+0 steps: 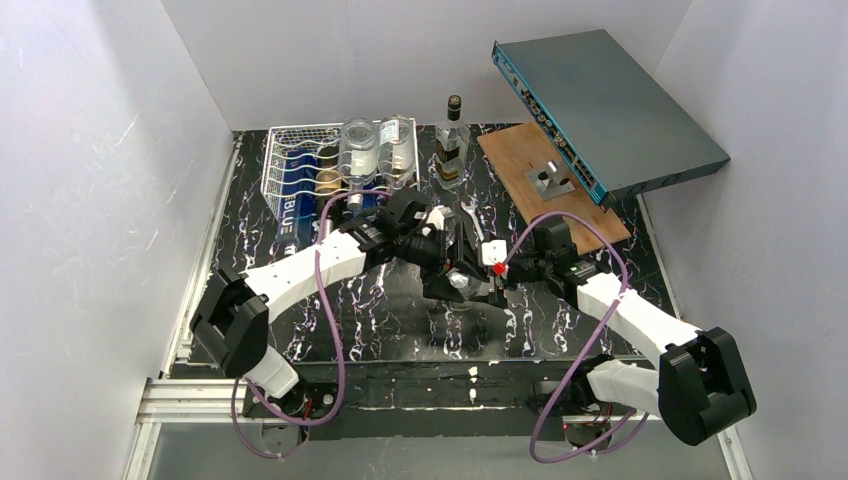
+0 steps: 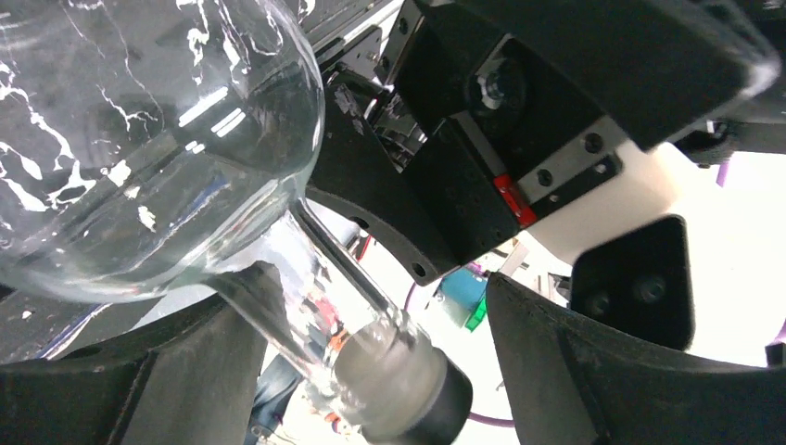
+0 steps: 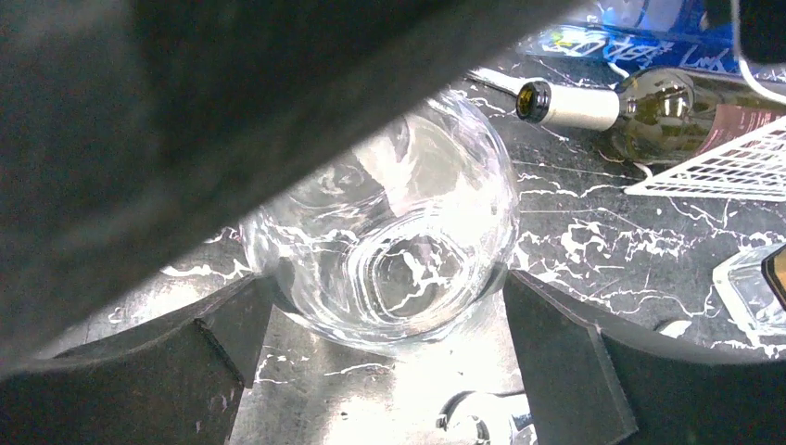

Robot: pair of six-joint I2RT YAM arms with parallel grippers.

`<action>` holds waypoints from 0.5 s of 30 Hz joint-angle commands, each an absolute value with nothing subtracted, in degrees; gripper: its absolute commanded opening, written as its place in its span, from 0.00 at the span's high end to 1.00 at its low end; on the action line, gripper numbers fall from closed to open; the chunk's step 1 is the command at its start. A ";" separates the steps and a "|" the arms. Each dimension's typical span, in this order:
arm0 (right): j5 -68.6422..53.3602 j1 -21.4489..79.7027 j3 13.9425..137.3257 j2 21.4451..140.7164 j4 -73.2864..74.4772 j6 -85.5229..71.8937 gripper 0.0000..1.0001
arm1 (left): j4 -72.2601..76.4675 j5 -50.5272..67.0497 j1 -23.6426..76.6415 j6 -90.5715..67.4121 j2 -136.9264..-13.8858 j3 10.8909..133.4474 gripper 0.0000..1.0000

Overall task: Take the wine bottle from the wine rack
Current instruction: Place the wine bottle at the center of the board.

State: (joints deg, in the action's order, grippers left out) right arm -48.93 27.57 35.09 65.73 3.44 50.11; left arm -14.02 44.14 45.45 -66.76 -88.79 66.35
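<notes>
Judging release step: clear glass bottle [image 2: 148, 139] standing off the wine rack [image 1: 290, 150]. Left gripper [image 2: 380, 371] standing open round the neck, right gripper [image 3: 389, 371] sitting wide astride the body. Next is backing both off without nudging it.

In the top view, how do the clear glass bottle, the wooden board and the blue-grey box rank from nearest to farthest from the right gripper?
1. clear glass bottle: between the fingers of the right gripper, mid-table.
2. wooden board: to the gripper's right, toward the back.
3. blue-grey box: farthest, tilted over the board, back right.

Marbled table [image 1: 400, 325] — wine rack [image 1: 285, 150], upright bottle [image 1: 451, 145], board [image 1: 520, 165]
</notes>
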 commanded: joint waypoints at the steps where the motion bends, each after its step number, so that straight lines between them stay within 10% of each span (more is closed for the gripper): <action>1: -51.54 26.98 35.95 65.77 3.11 45.64 0.00 | -11.29 45.62 43.68 -66.15 -84.47 65.89 0.18; 15: -50.67 23.62 33.47 63.67 0.53 36.09 0.00 | -17.08 42.88 41.05 -59.04 -77.84 66.41 0.14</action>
State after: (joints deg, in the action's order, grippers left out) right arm -49.21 24.23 34.41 65.45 2.15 40.56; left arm -13.56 43.66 41.58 -63.02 -82.46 66.04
